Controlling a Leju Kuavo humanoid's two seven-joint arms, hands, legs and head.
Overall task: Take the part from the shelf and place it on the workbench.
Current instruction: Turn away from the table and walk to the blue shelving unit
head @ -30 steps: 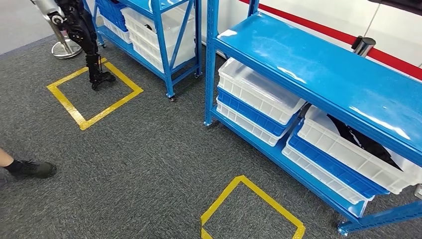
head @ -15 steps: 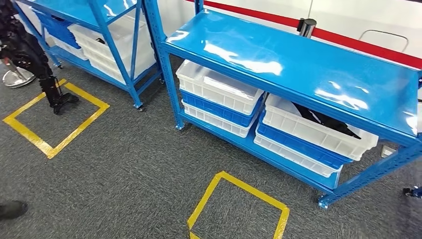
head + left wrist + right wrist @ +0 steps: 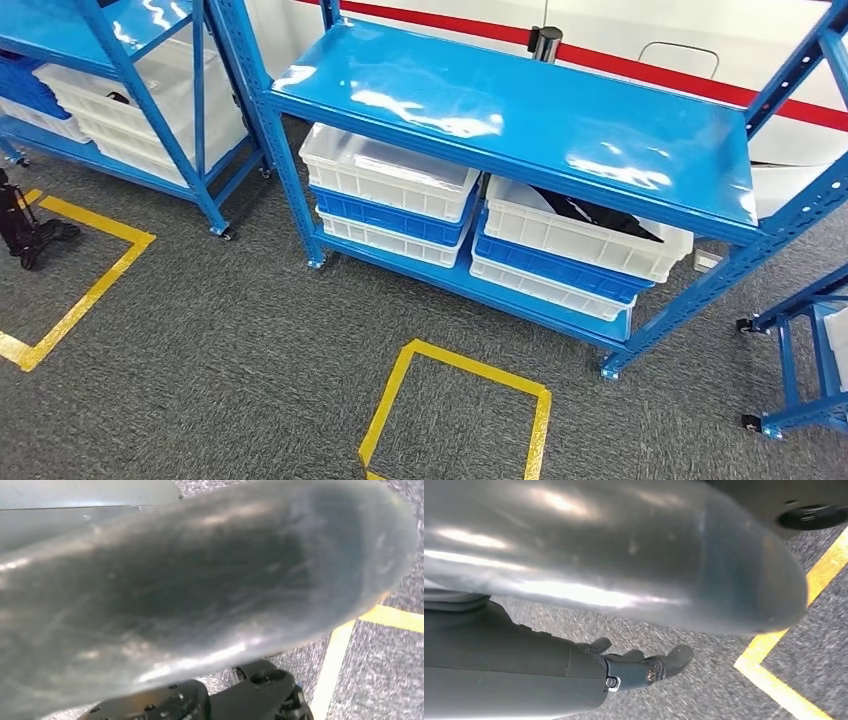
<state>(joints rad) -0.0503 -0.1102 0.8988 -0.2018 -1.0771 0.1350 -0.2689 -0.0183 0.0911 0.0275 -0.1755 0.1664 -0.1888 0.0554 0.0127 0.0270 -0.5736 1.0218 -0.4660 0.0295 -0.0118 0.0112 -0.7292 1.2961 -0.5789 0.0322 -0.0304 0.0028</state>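
Two blue shelves stand side by side across the upper half of the head view, the nearer one running from the centre to the right edge, the other at the upper left. On the lower level of the nearer shelf sit two stacks of white and blue bins: the left stack has an open white bin on top, and the right stack carries a white bin in which a black part lies at a slant, partly hidden under the shelf's top board. A yellow tape square marks the grey carpet at the lower centre of the frame, in front of the shelf, and another yellow square shows at the left edge, with a dark stand foot resting inside it. A further blue frame on castors stands at the right edge. In the right wrist view the right hand hangs over the carpet with its dark fingers loosely extended and apart, grasping nothing, near a strip of yellow tape. In the left wrist view a blurred grey surface covers the left hand, so I cannot tell how it is set.
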